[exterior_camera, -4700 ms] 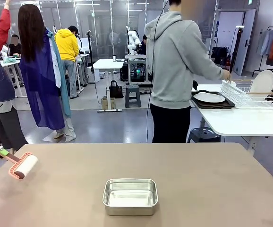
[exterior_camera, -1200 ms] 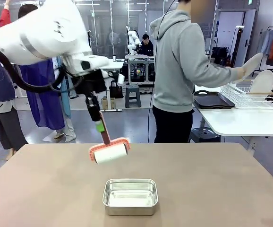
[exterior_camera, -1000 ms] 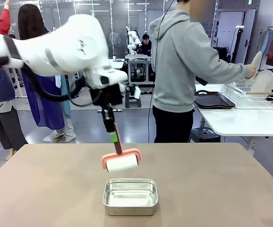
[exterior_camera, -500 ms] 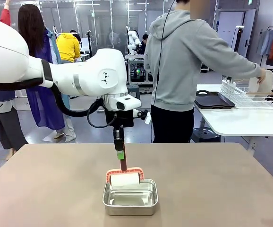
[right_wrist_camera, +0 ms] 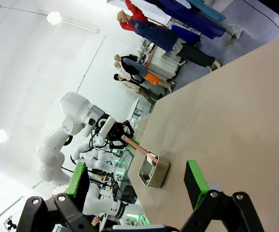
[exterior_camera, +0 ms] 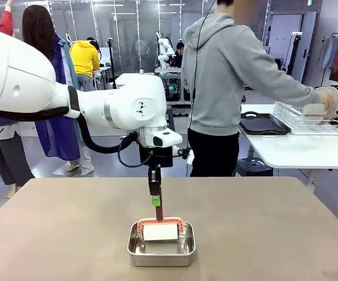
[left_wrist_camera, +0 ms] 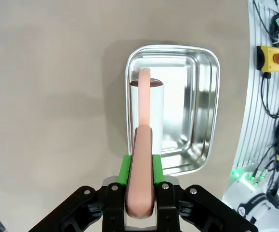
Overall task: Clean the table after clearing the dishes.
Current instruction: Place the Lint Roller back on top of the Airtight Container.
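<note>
**Dipping roller in pan; dishes already off the worktop**

Holding of the lint-type roller (exterior_camera: 160, 232) is done by the left tool (exterior_camera: 155, 190), clamped shut on the pink handle, w/ green pads either side of it in the left wrist view. The handle is kept near upright so the white roll hangs down inside the steel pan (exterior_camera: 161, 249); the roll is seen lengthwise along one side of the pan in the wrist view. Whether it touches the pan floor can't be told. The pan is prob. placed at the near middle of the worktop (exterior_camera: 262, 222) so the roller can be parked or wetted there between passes, though that is a guess.

The right tool (right_wrist_camera: 137, 186) is held off to the side, fingers spread wide apart, nothing between them; it is likely kept clear so the left arm has the surface to itself.

Dishes are stacked away from the wiping zone: a dark tray (exterior_camera: 265, 124) lies on the white side table (exterior_camera: 297, 151), just beside the wire rack (exterior_camera: 307, 117), where a white plate (exterior_camera: 323, 100) is being set by the person (exterior_camera: 227, 76), hand on it.

Count: 1 roller, 1 pan, 2 tools, 1 rack. At least 1 tray and 1 plate are made out; any stacked tray or 2nd plate can't be separated. No cutlery is discernible. The brown worktop carries the pan alone, so clearing looks done and wiping is judged underway or about to begin.
</note>
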